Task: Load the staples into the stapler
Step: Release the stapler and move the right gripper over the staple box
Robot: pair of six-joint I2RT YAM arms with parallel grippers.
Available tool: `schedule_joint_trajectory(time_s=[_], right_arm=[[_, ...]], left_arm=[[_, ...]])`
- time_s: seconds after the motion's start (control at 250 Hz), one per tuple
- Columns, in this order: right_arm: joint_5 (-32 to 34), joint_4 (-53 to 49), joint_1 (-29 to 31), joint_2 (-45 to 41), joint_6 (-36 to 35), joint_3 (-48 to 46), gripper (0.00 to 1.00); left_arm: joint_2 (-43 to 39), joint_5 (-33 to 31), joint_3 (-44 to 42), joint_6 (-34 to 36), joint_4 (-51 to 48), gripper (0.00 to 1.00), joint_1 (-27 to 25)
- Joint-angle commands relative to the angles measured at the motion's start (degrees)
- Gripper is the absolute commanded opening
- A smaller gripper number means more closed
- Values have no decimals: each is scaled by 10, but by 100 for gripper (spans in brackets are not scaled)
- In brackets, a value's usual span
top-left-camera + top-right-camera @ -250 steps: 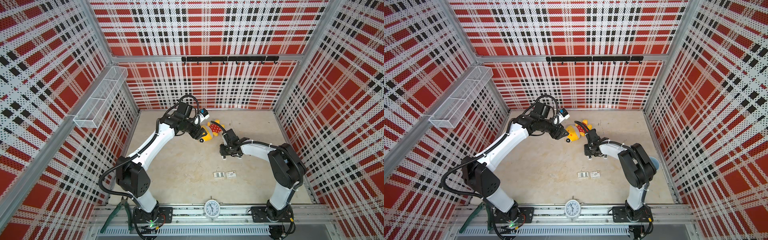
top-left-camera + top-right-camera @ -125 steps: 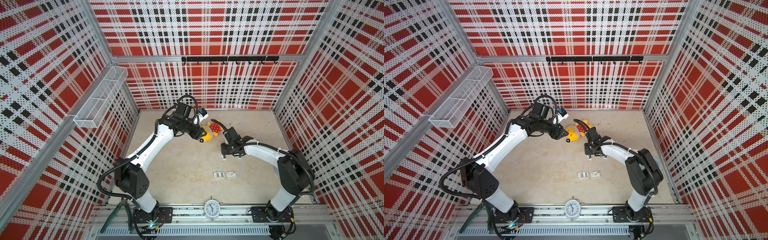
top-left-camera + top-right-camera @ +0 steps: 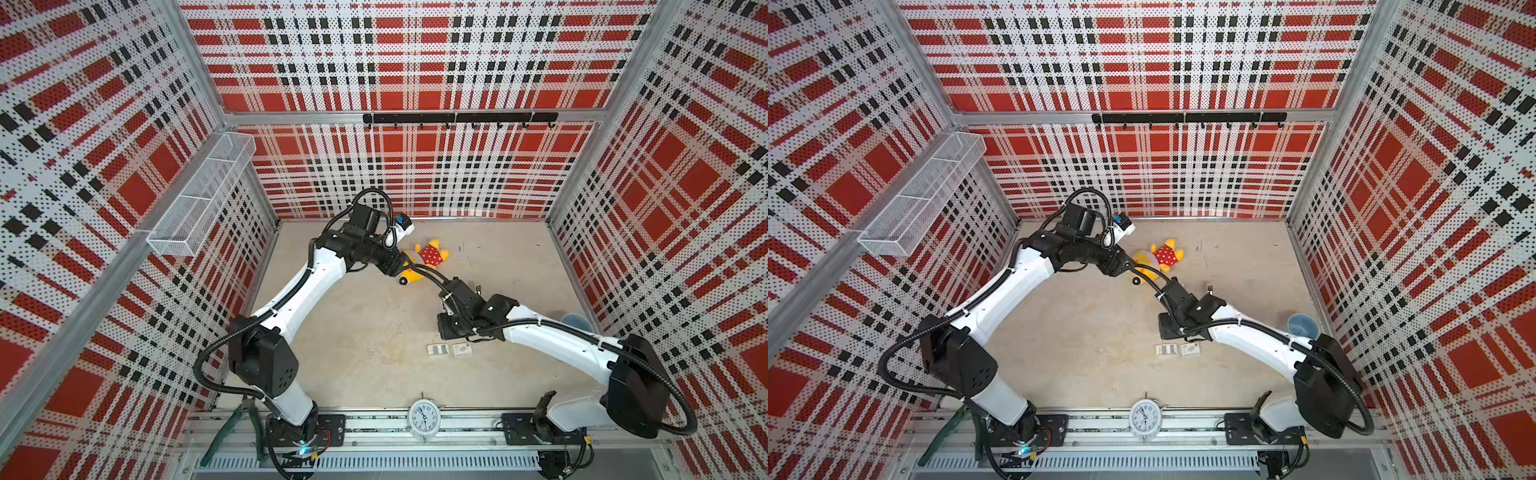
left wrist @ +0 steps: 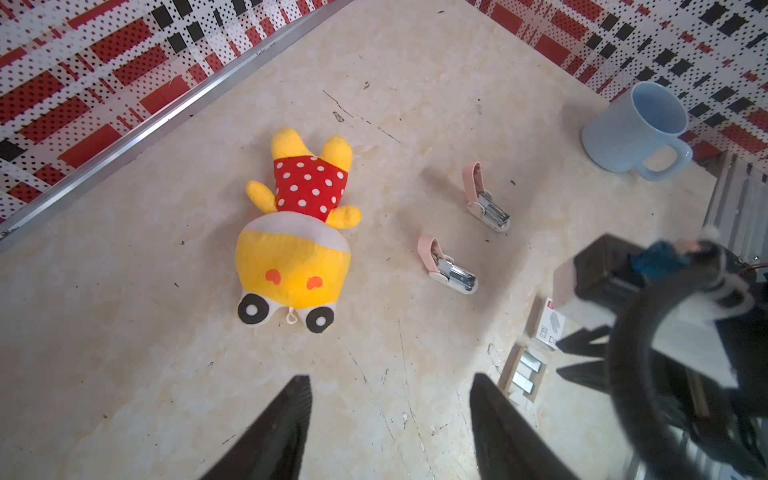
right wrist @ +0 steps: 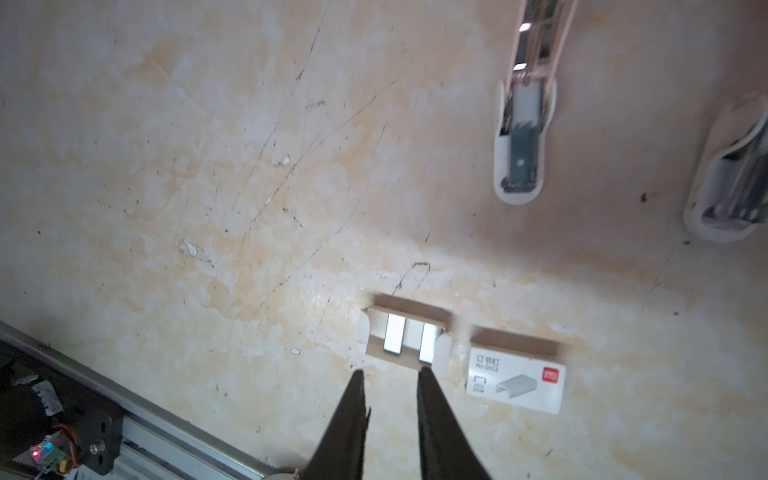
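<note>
The right gripper point(image 5: 390, 371), jaws narrowly apart and empty, hovers just short of the staples point(image 5: 394, 338) lying in their open tray point(image 5: 409, 309) on the bench point(image 5: 208, 166), and should straddle one strip squarely, pinching its long sides gently.

- Staples point(image 5: 394, 338) lie in a tray point(image 5: 409, 307), just left of the box point(image 3: 462, 350).
- A stapler point(image 4: 451, 274) and second stapler point(image 4: 490, 210) lie between plush toy point(image 4: 291, 249) and mug point(image 4: 631, 129).

In a top view the right arm point(image 3: 557, 340) hides most of the mug point(image 3: 575, 320); in the right wrist view both blurred staplers are cut off.
</note>
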Motion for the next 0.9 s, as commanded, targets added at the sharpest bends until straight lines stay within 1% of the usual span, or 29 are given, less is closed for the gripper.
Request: schedule_joint_trajectory(time_s=[0.0, 0.092, 0.248, 0.544, 0.896], right_arm=[[7, 0, 21, 23, 50, -2, 22], [8, 10, 31, 41, 67, -5, 20], [15, 17, 42, 60, 83, -10, 19], [26, 12, 43, 86, 86, -10, 18], [18, 33, 44, 112, 85, -15, 19]], left_arm=[[1, 13, 2, -7, 14, 64, 4], [2, 18, 1, -12, 16, 64, 4], [2, 23, -7, -15, 21, 64, 4], [5, 30, -9, -17, 21, 64, 3], [9, 37, -12, -21, 21, 64, 3]])
